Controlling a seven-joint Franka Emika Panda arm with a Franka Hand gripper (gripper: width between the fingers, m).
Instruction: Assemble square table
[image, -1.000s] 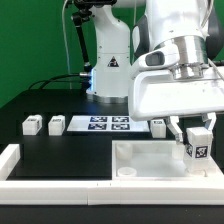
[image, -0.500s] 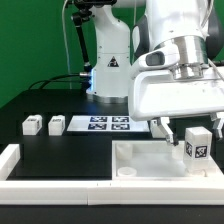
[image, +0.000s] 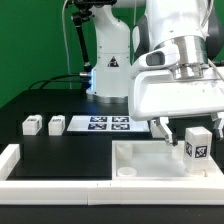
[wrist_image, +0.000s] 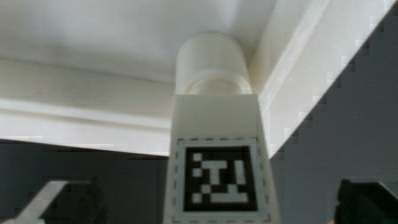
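While the tool (image: 189, 132) hangs open, tagged leg (image: 197, 146) upright inside rimmed slab (image: 140, 160), near its corner

The square table slab (image: 140, 160) and the upright leg (image: 197, 146) read as white plastic, smooth, matt to faintly satin; the leg's tag (wrist_image: 217, 178) is flat black-and-white print. The tabletop (image: 70, 150) is black, matt and even. The arm shell (image: 170, 25) is smooth white plastic with a soft gloss, and the marker board (image: 108, 123) is thin, flat, matt white with printed black tags.
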